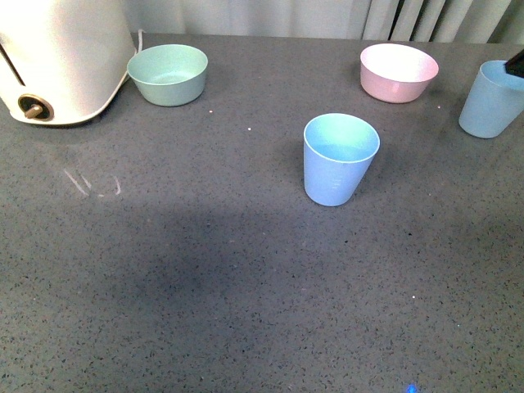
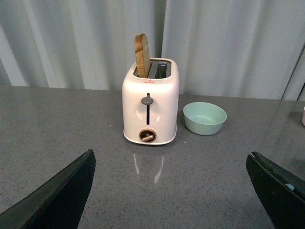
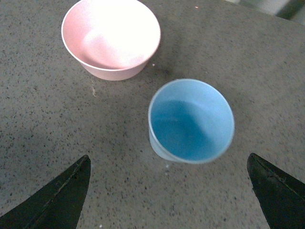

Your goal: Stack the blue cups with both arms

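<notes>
One blue cup (image 1: 340, 159) stands upright in the middle of the grey counter. The second blue cup (image 1: 491, 100) stands upright at the far right edge of the front view; it also shows in the right wrist view (image 3: 191, 121), seen from above. My right gripper (image 3: 169, 195) is open and empty, its fingertips (image 3: 64, 198) spread wide just short of that cup; only a black tip (image 1: 516, 62) shows in the front view. My left gripper (image 2: 171, 191) is open and empty over bare counter, facing the toaster. No blue cup shows in the left wrist view.
A white toaster (image 1: 61, 57) with a slice of bread (image 2: 141, 55) stands at the back left. A mint-green bowl (image 1: 169, 74) sits beside it. A pink bowl (image 1: 398, 71) sits at the back right, close to the second cup. Grey curtains hang behind the counter.
</notes>
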Controlling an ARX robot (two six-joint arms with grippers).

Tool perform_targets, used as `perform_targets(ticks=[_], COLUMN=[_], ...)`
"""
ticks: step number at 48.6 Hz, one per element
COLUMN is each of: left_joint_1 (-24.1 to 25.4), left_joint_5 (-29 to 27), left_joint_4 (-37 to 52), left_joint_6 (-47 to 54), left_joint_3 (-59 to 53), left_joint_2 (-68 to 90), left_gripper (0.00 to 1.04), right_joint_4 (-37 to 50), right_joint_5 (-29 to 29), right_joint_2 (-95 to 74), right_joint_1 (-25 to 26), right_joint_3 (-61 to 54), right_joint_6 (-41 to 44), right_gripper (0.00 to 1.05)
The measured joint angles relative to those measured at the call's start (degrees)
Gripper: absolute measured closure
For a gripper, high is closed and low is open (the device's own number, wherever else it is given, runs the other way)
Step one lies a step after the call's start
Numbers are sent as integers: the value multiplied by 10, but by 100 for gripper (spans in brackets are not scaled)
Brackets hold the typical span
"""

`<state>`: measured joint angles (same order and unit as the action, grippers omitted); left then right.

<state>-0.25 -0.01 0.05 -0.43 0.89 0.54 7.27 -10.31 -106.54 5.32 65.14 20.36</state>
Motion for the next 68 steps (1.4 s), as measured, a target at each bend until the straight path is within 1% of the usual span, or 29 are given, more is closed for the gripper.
perform_targets(ticks=[10,27,30,32,33,37,38,44,45,48,49,54,68], left_joint_1=[0,0,0,0,0,0,0,0,0,0,0,0,0], left_joint_5=[0,0,0,0,0,0,0,0,0,0,0,0,0], left_joint_4=[0,0,0,0,0,0,0,0,0,0,0,0,0], left_joint_6=[0,0,0,0,0,0,0,0,0,0,0,0,0], left_joint_3=[0,0,0,0,0,0,0,0,0,0,0,0,0], left_joint_2=[0,0,0,0,0,0,0,0,0,0,0,0,0], left_gripper=[9,9,9,9,9,9,9,9,9,9,9,9,9], right_joint_4=[-11,-47,-50,-54,-57,-63,-65,-71,-71,-71,-71,-66,-84], right_joint_5=[36,53,61,66,67,67,67,67,67,66,64,64,10], right_joint_2=[-74,-147,-156,-162,-165,-169,-170,-172,-172,-172,-172,-163,-112], right_joint_1=[-40,-56,-57,-57,-57,-57,-57,-56,-54,-52,-50,-44,-24], right_joint_3=[59,129,138,145,148,150,150,149,148,143,140,131,82], right_joint_6=[36,39,39,38,36,31,30,27,26,26,26,28,49], right_gripper=[9,9,17,24,29,43,49,70,75,86,91,103,103])
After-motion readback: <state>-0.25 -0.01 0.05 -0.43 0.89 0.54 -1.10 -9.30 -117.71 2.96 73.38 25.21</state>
